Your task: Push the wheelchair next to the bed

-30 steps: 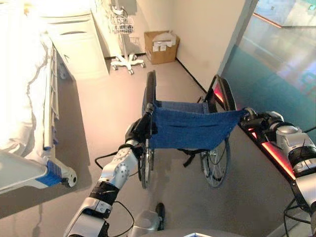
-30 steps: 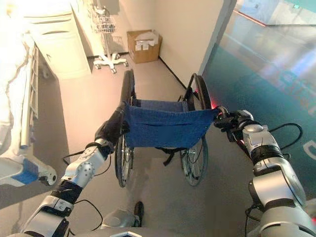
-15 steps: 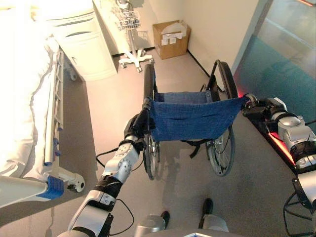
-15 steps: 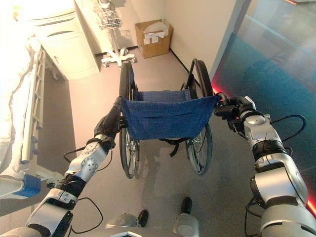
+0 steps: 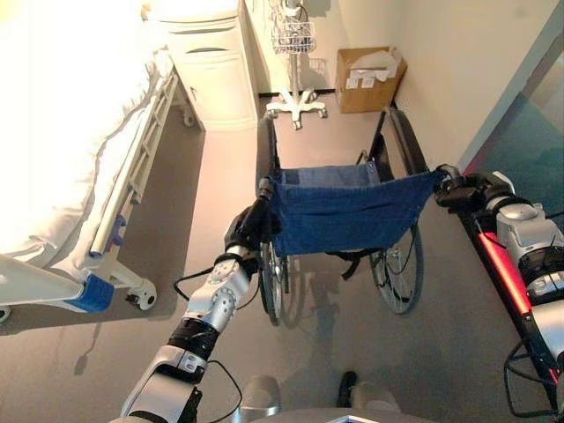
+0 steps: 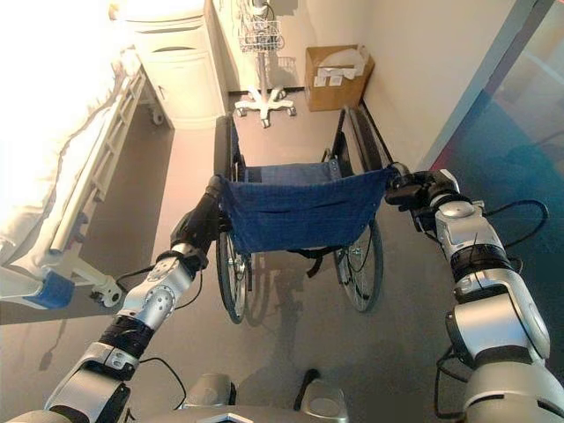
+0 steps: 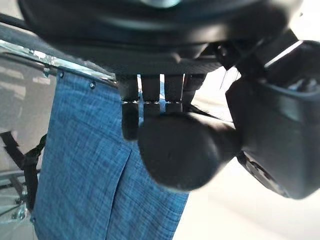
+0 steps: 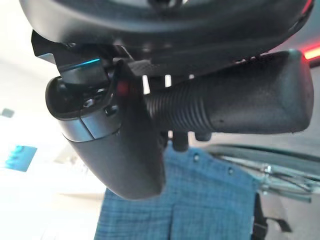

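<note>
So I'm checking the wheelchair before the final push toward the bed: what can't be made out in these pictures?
- Wheelchair front wheels and footrests: hidden behind its blue backrest, head views.
- Bed: head end cut off by the picture edge and washed out by glare.
- Left hand push handle: covered by the curled fingers and thumb, left wrist view.
- Right hand: its fingers mostly hidden behind the ribbed handle.

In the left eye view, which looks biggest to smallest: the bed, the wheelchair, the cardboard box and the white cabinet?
As they look in that view:
1. bed
2. wheelchair
3. white cabinet
4. cardboard box

The cabinet and box stand farther away, which shrinks them.
</note>
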